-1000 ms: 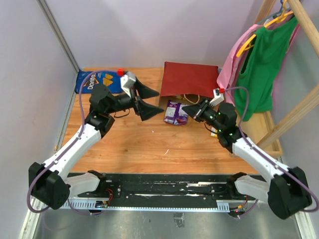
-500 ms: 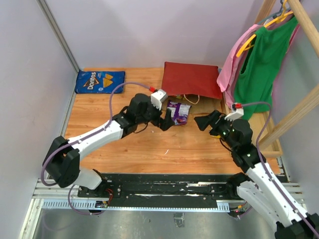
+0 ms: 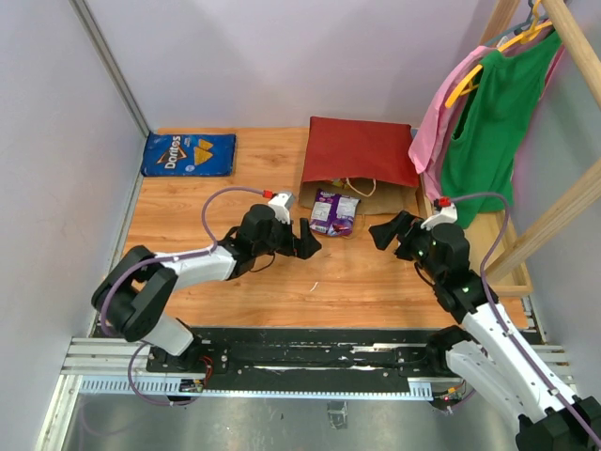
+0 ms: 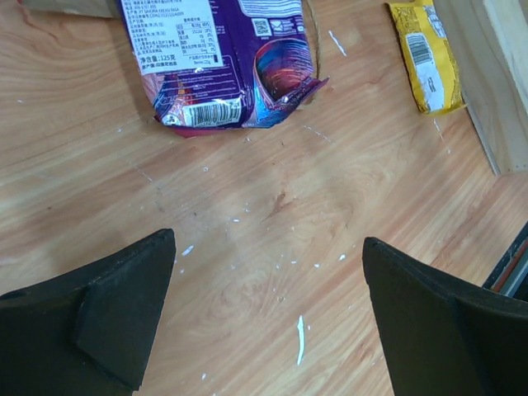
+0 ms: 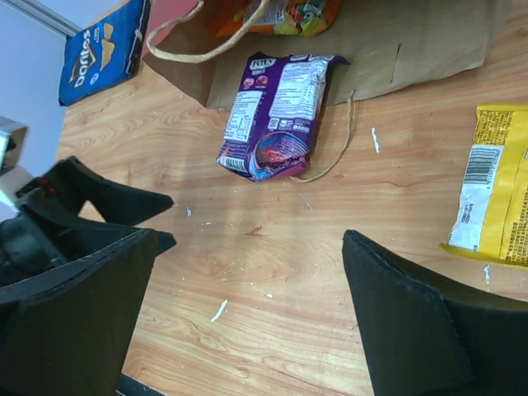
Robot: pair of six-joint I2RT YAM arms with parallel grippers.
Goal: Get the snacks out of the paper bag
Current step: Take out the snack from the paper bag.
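The red paper bag [image 3: 357, 150] lies flat at the back with its brown mouth [image 5: 396, 49] facing the arms. An orange packet [image 5: 272, 15] shows just inside it. A purple snack packet [image 3: 333, 211] lies on the wood in front of the mouth, across one loop handle [image 5: 334, 157]. A yellow bar [image 5: 495, 194] lies to its right. The blue Doritos bag [image 3: 188, 153] rests at the back left. My left gripper [image 3: 308, 237] stands open just left of the purple packet [image 4: 219, 66], holding nothing. On the packet's right, my right gripper [image 3: 385, 230] is open and empty.
Pink and green clothes [image 3: 484, 132] hang on a wooden rack [image 3: 554, 216] at the right. A wooden ledge [image 4: 487, 74] borders the table beside the yellow bar [image 4: 425, 54]. Grey walls close in the left and back.
My right gripper opened and drew back to the near right. The left arm swung from the back left down to the packet's left side.
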